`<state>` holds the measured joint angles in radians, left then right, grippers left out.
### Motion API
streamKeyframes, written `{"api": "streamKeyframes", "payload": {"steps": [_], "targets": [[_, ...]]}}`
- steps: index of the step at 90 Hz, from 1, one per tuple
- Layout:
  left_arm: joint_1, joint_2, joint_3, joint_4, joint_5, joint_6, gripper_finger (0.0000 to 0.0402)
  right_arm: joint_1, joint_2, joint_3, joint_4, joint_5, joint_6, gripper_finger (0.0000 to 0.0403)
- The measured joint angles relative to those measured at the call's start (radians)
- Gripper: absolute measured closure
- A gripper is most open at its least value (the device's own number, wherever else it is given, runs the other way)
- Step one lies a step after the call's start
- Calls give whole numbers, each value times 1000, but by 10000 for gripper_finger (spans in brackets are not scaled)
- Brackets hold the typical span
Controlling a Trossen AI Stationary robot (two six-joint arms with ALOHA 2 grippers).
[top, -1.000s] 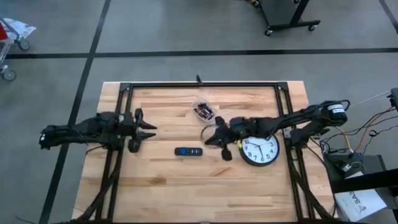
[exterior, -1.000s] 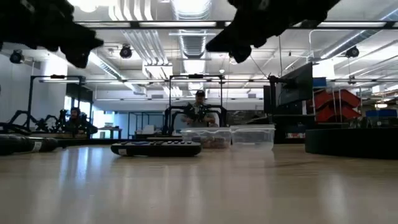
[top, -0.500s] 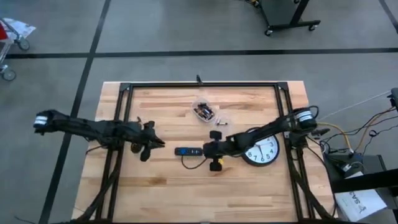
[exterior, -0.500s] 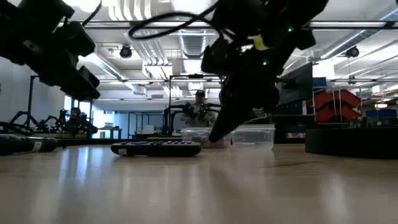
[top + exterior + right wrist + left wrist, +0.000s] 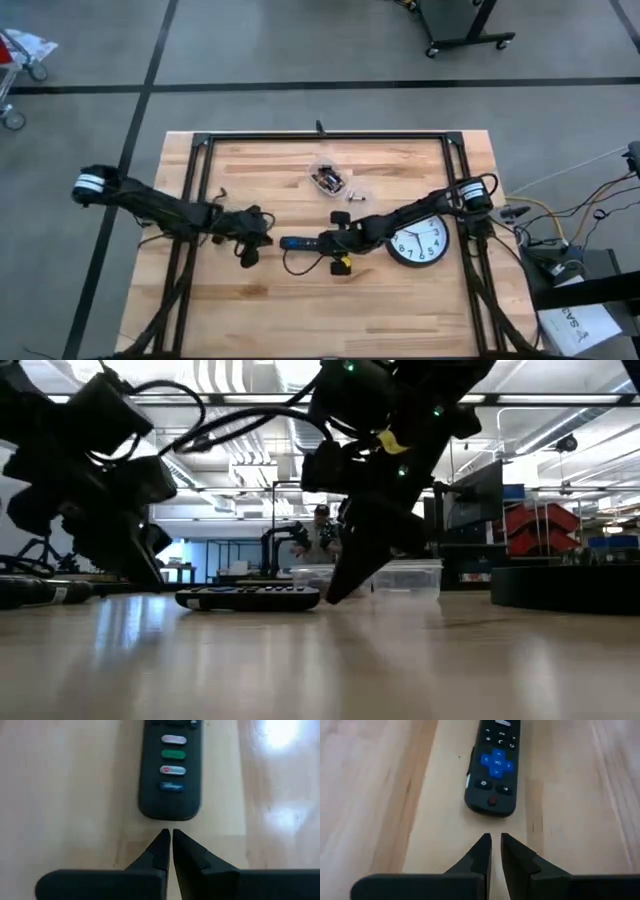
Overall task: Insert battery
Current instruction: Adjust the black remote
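Wooden table point(image 5: 260, 300), centre of high view: remote point(image 5: 300, 243) lying face-up, long axis left-right, flanked end-on by left gripper point(image 5: 262, 239) and right gripper point(image 5: 322, 243), both nearly closed, equally near.

Overhead view evenly lit, soft shadows. Low view heavily backlit by ceiling lights point(image 5: 300, 375), arms just silhouettes. Glare patch on counter point(image 5: 280, 735) in right wrist view, remote point(image 5: 171, 770) bit blurry there.
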<state>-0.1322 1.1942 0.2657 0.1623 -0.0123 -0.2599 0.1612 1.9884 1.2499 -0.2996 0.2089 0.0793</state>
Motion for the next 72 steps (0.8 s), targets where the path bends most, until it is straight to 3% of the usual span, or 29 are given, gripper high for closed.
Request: {"api": "streamKeyframes", "payload": {"steps": [13,31,72], "targets": [[1,75,0,34,3,18,380,-2,-14,0,-64,1,33,401],[2,74,0,30,28,40,380,4,-50,0,-173,-6,112,401],[0,63,0,21,60,76,370,6,-42,-3,-164,-27,130,401]]}}
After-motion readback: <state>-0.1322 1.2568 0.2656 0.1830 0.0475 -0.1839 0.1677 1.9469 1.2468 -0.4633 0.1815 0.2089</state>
